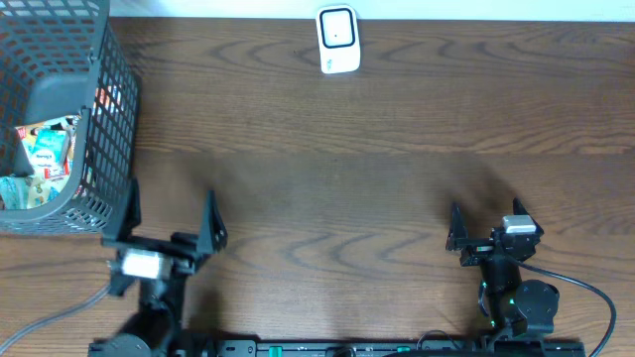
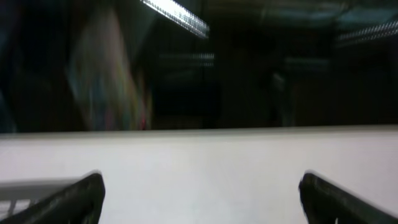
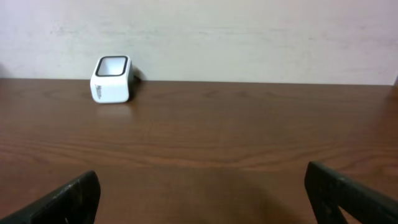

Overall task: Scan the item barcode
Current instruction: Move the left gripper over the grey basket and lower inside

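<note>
Scanner (image 1: pixel 337 40), white, stands upright at the far edge of the table (image 1: pixel 347 178), well ahead of both pincers. Left gripper (image 1: pixel 171 213) is released, jaws spread wide with nothing between them. The mesh basket (image 1: pixel 111 119) sits just ahead and to its left, holding the snack packets (image 1: pixel 45 151). Right gripper (image 1: pixel 485 226) is likewise released and empty, low over the wood, with the scanner ahead and to its left.
</note>
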`<state>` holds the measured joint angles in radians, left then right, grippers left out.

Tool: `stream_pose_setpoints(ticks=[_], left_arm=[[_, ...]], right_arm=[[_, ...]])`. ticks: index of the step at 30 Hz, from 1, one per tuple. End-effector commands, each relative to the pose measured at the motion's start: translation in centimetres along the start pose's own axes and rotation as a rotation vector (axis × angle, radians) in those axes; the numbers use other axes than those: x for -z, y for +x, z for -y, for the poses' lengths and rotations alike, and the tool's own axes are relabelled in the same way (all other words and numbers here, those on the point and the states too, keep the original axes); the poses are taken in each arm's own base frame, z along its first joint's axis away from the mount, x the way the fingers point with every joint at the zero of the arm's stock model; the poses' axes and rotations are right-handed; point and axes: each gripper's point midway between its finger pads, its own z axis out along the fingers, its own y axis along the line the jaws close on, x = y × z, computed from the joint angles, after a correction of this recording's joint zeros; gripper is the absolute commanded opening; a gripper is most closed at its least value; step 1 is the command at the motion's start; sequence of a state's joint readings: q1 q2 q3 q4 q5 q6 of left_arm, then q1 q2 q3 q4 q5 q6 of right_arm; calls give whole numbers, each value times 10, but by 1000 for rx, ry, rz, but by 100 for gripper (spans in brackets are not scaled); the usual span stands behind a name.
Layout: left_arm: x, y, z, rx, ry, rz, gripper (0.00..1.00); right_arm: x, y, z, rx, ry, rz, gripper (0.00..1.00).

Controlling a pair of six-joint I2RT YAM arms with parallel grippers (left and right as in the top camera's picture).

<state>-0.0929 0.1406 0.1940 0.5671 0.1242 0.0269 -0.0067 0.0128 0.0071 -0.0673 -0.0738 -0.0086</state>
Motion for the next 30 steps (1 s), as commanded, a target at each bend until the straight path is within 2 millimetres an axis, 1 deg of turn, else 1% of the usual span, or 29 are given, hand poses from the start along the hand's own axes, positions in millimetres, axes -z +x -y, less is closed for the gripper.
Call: stream_pose_setpoints(ticks=[1, 2, 4, 5, 6, 8, 11, 12, 13, 14, 16, 18, 19, 21, 22, 23, 24, 26, 27, 28, 30], left_arm=[[-36, -29, -3, -58, -8, -113, 98], [-46, -25, 7, -75, 57, -176, 98], [-60, -14, 35, -42, 230, -290, 98], [-67, -10, 41, -28, 271, -323, 98], [-75, -6, 41, -23, 277, -344, 98], [-94, -4, 33, -24, 237, -344, 98], [-124, -13, 20, 34, 168, -359, 98], [-134, -15, 16, 49, 154, -379, 98], [-149, -18, 7, 54, 128, -436, 98], [-157, -19, 1, 57, 110, -477, 98], [-174, -18, -20, 68, 51, -591, 98], [-191, -18, -55, 83, -44, -716, 98], [-197, -20, -71, 88, -86, -750, 98], [-210, -25, -113, 109, -196, -790, 98], [-214, -28, -133, 128, -249, -791, 98], [-218, -30, -158, 154, -317, -781, 98], [-221, -31, -180, 166, -366, -766, 98], [-222, -28, -226, 151, -452, -740, 98], [-217, -21, -249, 149, -497, -743, 98], [-209, -12, -270, 156, -539, -760, 98], [-191, 9, -300, 182, -605, -811, 98]], right_arm=[[0, 0, -1, 0, -3, 1, 99], [0, 0, -1, 0, -3, 1, 99], [0, 0, -1, 0, -3, 1, 99], [0, 0, -1, 0, -3, 1, 99], [0, 0, -1, 0, -3, 1, 99], [0, 0, -1, 0, -3, 1, 99], [0, 0, -1, 0, -3, 1, 99], [0, 0, -1, 0, -3, 1, 99], [0, 0, -1, 0, -3, 1, 99], [0, 0, -1, 0, -3, 1, 99], [0, 0, -1, 0, -3, 1, 99], [0, 0, -1, 0, -3, 1, 99], [0, 0, -1, 0, -3, 1, 99], [0, 0, -1, 0, -3, 1, 99], [0, 0, -1, 0, -3, 1, 99], [0, 0, -1, 0, -3, 1, 99], [0, 0, -1, 0, -3, 1, 99], [0, 0, -1, 0, -3, 1, 99], [0, 0, -1, 0, -3, 1, 99], [0, 0, -1, 0, -3, 1, 99], [0, 0, -1, 0, -3, 1, 99]])
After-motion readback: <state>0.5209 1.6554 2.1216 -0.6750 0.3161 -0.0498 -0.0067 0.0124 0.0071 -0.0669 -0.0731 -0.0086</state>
